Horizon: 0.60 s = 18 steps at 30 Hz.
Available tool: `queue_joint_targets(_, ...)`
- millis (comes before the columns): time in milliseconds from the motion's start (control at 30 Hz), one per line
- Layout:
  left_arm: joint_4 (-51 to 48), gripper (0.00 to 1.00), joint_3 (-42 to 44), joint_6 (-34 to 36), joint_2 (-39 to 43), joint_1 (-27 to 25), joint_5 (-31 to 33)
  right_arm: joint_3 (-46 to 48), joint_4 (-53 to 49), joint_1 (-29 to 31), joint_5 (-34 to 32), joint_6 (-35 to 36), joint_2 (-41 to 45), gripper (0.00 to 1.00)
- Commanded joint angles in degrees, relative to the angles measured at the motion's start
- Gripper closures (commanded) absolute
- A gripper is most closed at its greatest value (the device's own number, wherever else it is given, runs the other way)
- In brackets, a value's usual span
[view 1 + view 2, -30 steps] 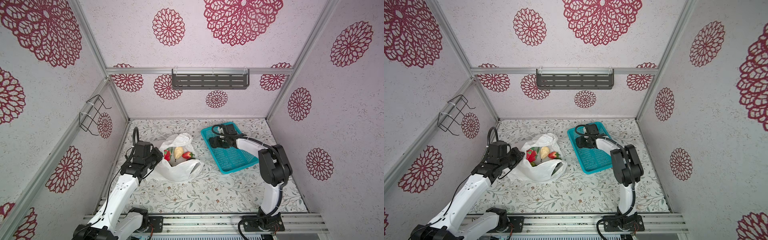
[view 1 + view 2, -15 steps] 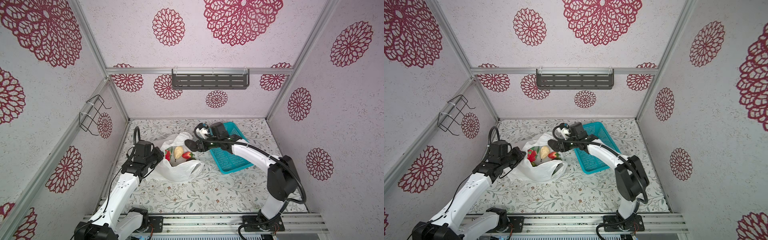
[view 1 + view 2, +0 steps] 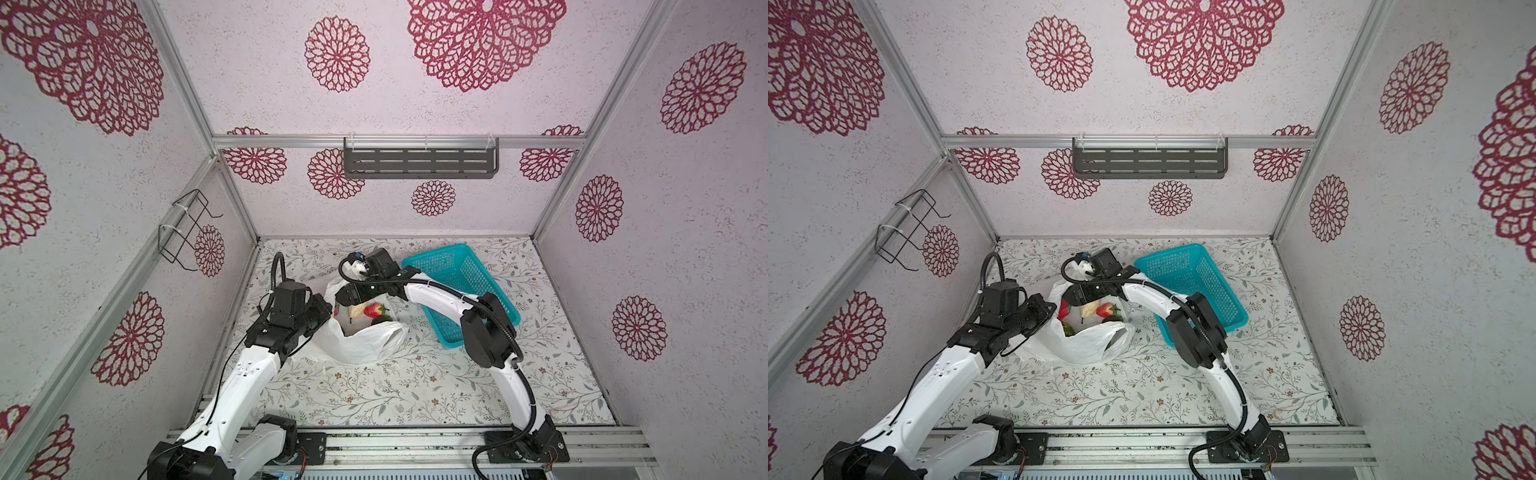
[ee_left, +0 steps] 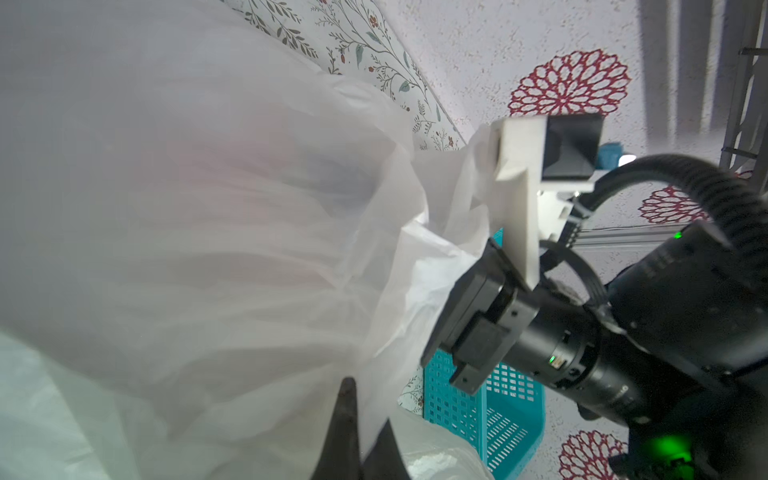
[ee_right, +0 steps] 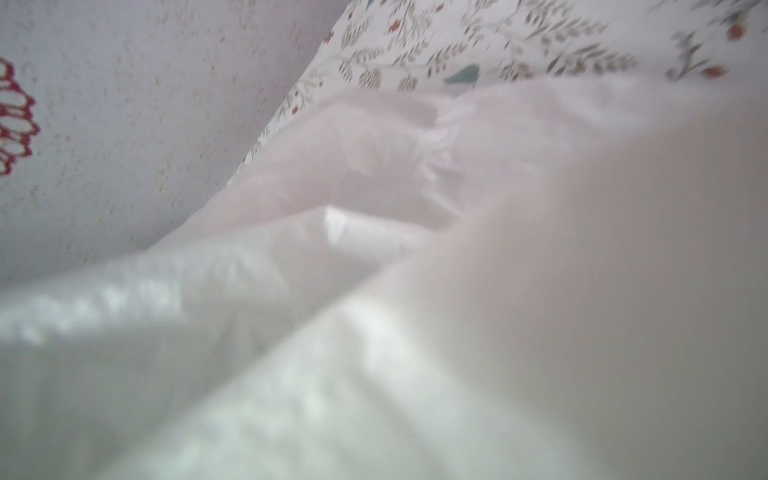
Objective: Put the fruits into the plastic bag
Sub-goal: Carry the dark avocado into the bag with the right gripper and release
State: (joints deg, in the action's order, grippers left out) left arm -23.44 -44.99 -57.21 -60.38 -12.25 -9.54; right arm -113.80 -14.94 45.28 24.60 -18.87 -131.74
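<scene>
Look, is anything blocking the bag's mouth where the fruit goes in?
Nothing visible blocks it. The left claw holds up one edge of the plastic bag, so its mouth gapes. The right claw hangs at that opening, and the strawberry lies inside.

Toward the far right corner of the leaf-and-flower-print tabletop (image 3: pixel 395 390) (image 3: pixel 1100 390), a teal perforated basket (image 3: pixel 461 291) (image 3: pixel 1187 274), set askew to the edges, in both top views. Above the tabletop's far edge, a dark slotted metal shelf (image 3: pixel 419 163) (image 3: pixel 1149 163) hung from an aluminium rail (image 3: pixel 291 141) on the back wall; above the left edge, a black wire rack (image 3: pixel 187 232) (image 3: pixel 905 232) tied to a slanting rail (image 3: pixel 137 270). All around, pale walls (image 3: pixel 648 291) printed with crimson floral medallions (image 3: pixel 486 41).
</scene>
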Motion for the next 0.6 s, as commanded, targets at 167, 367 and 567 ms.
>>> queue_joint_targets(167,1.17,1.00,-0.59,-0.83,-0.50,-0.34,0.96,4.37,4.20,-0.28,-3.53,-0.34,7.96,0.10)
queue_joint_targets(367,2.08,1.00,-0.01,-1.50,-1.61,-0.32,1.00,22.35,9.33,-0.87,-10.35,3.16,24.36,0.03)
queue_joint_targets(567,2.17,1.00,0.52,-1.76,-1.23,-0.14,2.66,36.11,8.84,-2.10,-11.32,4.34,36.35,0.01)
